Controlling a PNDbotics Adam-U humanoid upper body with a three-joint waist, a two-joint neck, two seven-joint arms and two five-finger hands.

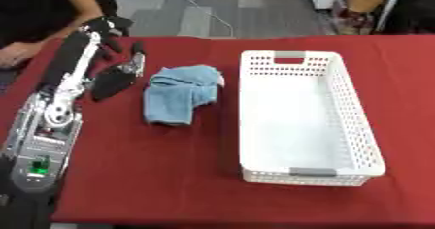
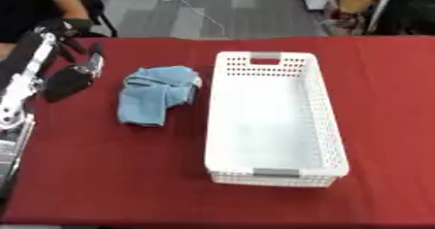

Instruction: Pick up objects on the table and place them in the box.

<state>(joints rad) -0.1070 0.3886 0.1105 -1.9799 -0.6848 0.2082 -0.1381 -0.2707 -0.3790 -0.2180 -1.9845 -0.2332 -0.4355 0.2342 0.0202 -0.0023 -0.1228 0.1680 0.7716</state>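
Nearest the camera, along the left edge of the red table point(image 1: 170, 184), the robot's left arm point(image 1: 51, 126) runs up and away toward the far left corner. The white basket point(image 1: 365, 140) sits to the right, its long axis running near to far, a grey handle at each short end, and nothing visible inside it.

Between arm and basket lies the blue cloth point(image 1: 178, 94), crumpled and folded over itself. Its long axis runs roughly near to far, close to parallel with the basket; the narrower folded end points toward the camera, while the bulkier bunched end lies farther away, close beside the basket's left wall without clearly touching it.

Farther back, the left hand point(image 1: 115, 80) hovers just left of the cloth, dark palm well above the table and fingers stretched out rather than curled, grasping nothing. The right hand shows in neither view.

Risks, as a judgement: a soft, layered cloth may be caught by only its top fold, so it unfurls and drags when lifted, or drapes over the basket rim instead of dropping in. A sideways reach could also push the cloth against the basket and shift it.

At the far left edge, a person's arm rests by the table.
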